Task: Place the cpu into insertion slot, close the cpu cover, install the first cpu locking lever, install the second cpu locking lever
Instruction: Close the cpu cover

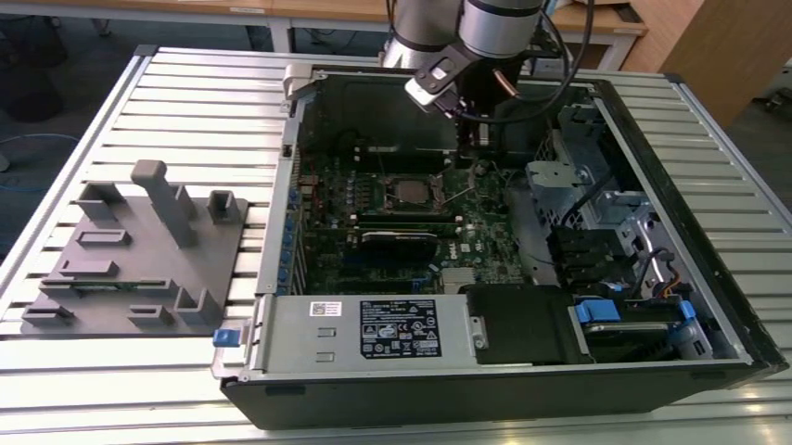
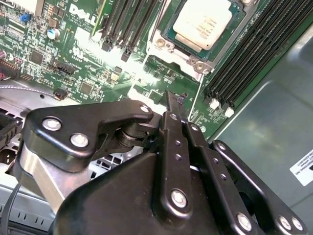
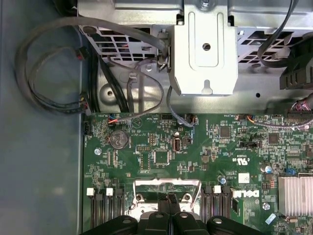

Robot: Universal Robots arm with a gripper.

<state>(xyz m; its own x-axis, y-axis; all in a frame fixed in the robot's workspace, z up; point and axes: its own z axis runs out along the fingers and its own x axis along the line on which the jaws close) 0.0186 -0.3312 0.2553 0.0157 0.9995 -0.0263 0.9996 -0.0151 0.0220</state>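
Chip (image 2: 200, 22) is already sitting in the socket (image 2: 160, 44), so I'd say we're on the cover (image 3: 166, 184) or lever steps. Gripper (image 2: 174, 100) hangs just beside it, fingers (image 2: 172, 117) pressed together, holding nothing. That calls for a small, careful nudge.

The silvery square cpu (image 2: 203, 22) lies flat, seated inside the metal-rimmed insertion slot (image 2: 164, 45).

Silver-grey cylindrical arm (image 1: 495, 28) with a looping black cable (image 1: 567, 65); black gripper (image 2: 175, 100) of linkage bars (image 2: 177, 161) dotted with silver screws (image 2: 179, 198).
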